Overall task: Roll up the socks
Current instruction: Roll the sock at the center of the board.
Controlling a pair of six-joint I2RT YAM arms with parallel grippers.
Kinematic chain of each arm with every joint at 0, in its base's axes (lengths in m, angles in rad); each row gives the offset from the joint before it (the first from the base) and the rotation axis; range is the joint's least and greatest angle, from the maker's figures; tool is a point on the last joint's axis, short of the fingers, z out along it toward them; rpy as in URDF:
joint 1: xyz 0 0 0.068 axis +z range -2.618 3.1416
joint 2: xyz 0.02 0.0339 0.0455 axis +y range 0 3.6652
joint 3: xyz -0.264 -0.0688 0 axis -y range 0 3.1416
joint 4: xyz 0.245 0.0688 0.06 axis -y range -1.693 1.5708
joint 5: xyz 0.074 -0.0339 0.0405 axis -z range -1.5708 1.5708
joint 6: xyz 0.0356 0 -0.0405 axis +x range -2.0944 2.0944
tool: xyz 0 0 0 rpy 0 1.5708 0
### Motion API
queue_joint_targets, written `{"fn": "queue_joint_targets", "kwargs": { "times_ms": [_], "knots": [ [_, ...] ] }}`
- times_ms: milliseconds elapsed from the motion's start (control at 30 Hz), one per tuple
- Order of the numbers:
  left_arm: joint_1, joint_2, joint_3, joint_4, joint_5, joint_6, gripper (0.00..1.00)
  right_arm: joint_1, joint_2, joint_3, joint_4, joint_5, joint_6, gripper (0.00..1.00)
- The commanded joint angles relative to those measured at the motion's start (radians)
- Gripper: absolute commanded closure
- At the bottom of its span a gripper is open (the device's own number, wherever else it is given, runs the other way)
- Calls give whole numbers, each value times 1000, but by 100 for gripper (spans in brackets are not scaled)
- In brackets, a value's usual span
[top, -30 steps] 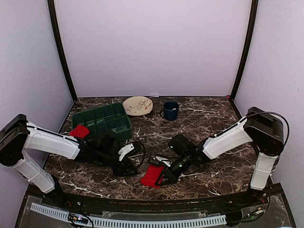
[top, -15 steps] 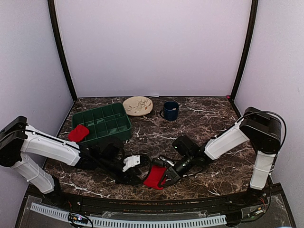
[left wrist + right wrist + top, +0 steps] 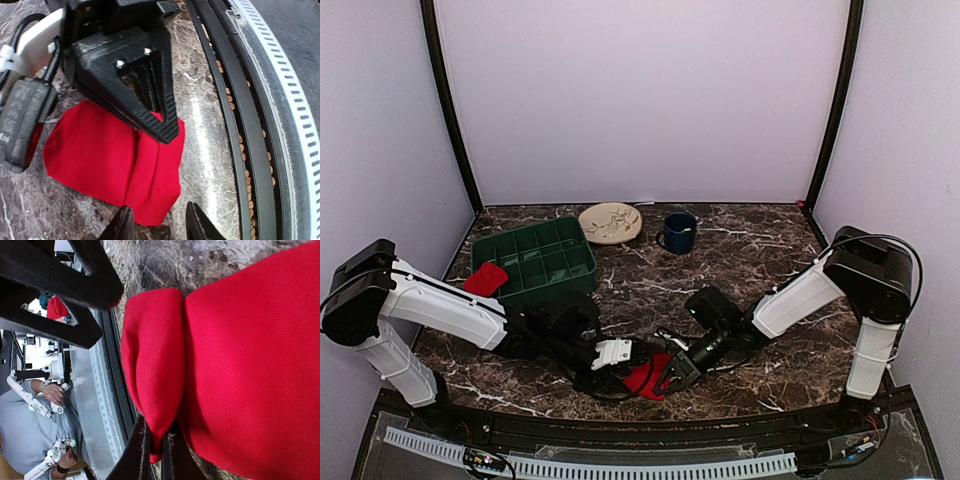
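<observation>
- Currently the first sock [image 3: 100, 160] lies on the worktop [image 3: 760, 250] close to its near edge, about the middle, folded over but not yet rolled tight.
- The right pincer [image 3: 156, 432] is closed on a thin fold at the end of this sock.
- The left pincer [image 3: 157, 227] stands narrowly open just beside it, with a corner of the red cloth reaching toward the gap between its jaws. It grips nothing.
- Risk: the right pincer has only a small pinch of cloth, so I think a pull from the other side can draw the fold out and the roll will open again.
- Risk: the two pincers work very near each other, so a small wrong move can knock them together.
- Risk: the sock is near the black rail [image 3: 235, 130] at the near edge, and a push in this direction may send it over the edge.
- The second sock [image 3: 485, 278] is a small red bundle at the left end of the green crate [image 3: 535, 258], toward the left edge. I cannot tell if it rests on the rim or just beside.
- No sock shows inside the crate's compartments.
- Toward the far edge stand a plate [image 3: 610, 222] and a blue mug [image 3: 678, 232]; the inside of the mug is too dark to judge.
</observation>
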Motion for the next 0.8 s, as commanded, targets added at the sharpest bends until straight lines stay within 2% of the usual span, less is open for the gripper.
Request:
{"fn": "queue_joint_targets", "kwargs": {
  "times_ms": [0, 767],
  "knots": [
    [-13, 23, 31, -42, 48, 41, 63, -5, 6, -16, 32, -16, 8, 100],
    [-24, 148, 114, -84, 41, 133, 63, -5, 3, -28, 37, -36, -5, 100]
  ]
}}
